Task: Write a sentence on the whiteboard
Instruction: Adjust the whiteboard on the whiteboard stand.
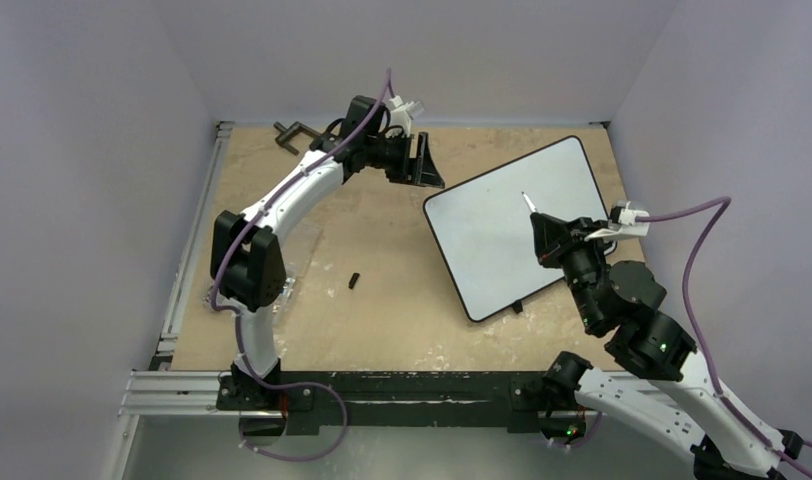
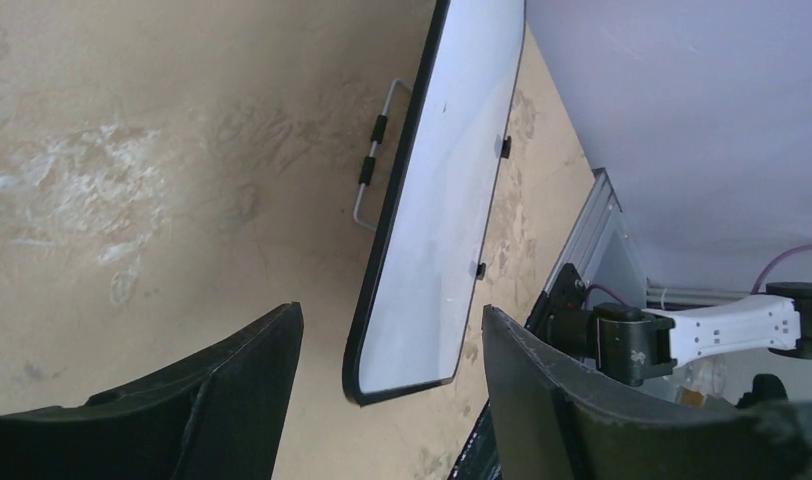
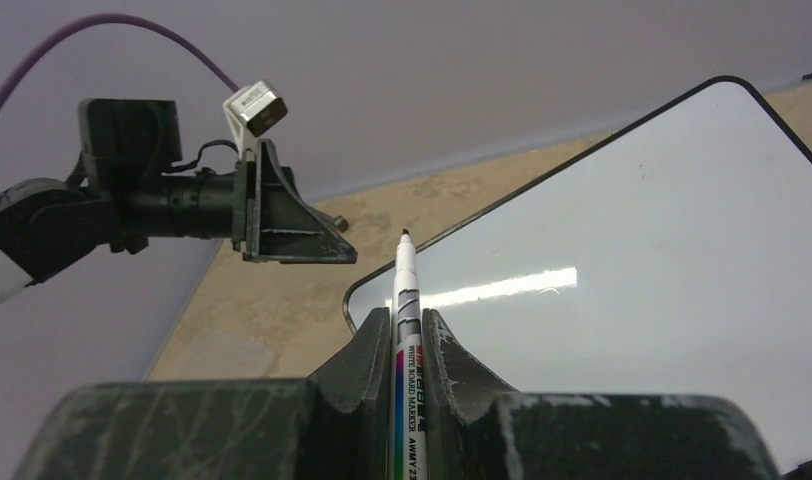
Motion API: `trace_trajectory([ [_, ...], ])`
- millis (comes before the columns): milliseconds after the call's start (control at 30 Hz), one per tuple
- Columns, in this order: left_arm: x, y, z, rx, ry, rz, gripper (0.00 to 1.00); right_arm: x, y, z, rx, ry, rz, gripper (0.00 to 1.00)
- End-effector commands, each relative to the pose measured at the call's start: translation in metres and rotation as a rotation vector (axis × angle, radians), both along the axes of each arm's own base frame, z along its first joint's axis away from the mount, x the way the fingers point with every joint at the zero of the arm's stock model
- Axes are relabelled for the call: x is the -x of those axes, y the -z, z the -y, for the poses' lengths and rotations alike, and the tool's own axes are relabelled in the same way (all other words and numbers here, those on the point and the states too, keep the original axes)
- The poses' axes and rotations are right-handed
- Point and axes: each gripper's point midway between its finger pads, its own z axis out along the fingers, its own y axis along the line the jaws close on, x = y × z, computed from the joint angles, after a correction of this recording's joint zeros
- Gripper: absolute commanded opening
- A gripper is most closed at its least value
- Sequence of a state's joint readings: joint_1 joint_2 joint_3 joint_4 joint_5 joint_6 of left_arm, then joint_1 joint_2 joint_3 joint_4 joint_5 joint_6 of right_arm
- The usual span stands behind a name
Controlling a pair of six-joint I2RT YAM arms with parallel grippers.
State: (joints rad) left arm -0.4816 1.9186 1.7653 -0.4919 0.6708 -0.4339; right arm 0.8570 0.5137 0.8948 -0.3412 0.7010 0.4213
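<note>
My right claw is clamped on a white marker, its black tip pointing out over the whiteboard, which stands plain white on the right half of the wooden table. My left claw hangs wide open, holding nothing, just beside the board's far-left corner.

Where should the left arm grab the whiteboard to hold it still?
The whiteboard stands propped at a tilt, so only its thin rim fits the open left end effector. It should probably grip the rim at the left corner, coming in sideways from the left.
</note>
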Motion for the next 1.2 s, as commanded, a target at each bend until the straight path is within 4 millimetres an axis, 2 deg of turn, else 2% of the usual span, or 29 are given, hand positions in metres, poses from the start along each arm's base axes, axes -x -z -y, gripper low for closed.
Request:
trace_trajectory([
  [0, 0.003, -0.025, 0.026, 0.101, 0.140, 0.031, 0.64, 0.003, -0.022, 0.005, -0.028, 0.005, 0.044, 0.00],
  [100, 0.000, -0.015, 0.041, 0.118, 0.173, -0.010, 0.57, 0.004, -0.024, 0.003, -0.028, -0.014, 0.049, 0.00],
  [267, -0.003, 0.005, 0.055, 0.116, 0.191, -0.052, 0.53, 0.006, -0.026, 0.000, -0.025, -0.035, 0.051, 0.00],
  [433, 0.006, 0.020, 0.065, 0.112, 0.238, -0.088, 0.41, 0.005, -0.026, -0.002, -0.017, -0.044, 0.049, 0.00],
  [533, 0.013, 0.025, 0.067, 0.103, 0.268, -0.097, 0.30, 0.004, -0.025, -0.004, -0.011, -0.048, 0.046, 0.00],
  [700, 0.019, 0.029, 0.063, 0.081, 0.279, -0.096, 0.03, 0.003, -0.023, -0.008, -0.005, -0.057, 0.041, 0.00],
  [733, 0.020, 0.030, 0.061, 0.073, 0.278, -0.093, 0.00, 0.002, -0.023, -0.009, -0.005, -0.058, 0.040, 0.00],
  [967, 0.029, 0.034, 0.045, -0.023, 0.289, -0.072, 0.00, 0.001, -0.022, -0.013, -0.005, -0.067, 0.036, 0.00],
  [1167, 0.044, 0.035, 0.023, -0.075, 0.341, -0.066, 0.00, -0.001, -0.018, -0.018, -0.006, -0.078, 0.025, 0.00],
])
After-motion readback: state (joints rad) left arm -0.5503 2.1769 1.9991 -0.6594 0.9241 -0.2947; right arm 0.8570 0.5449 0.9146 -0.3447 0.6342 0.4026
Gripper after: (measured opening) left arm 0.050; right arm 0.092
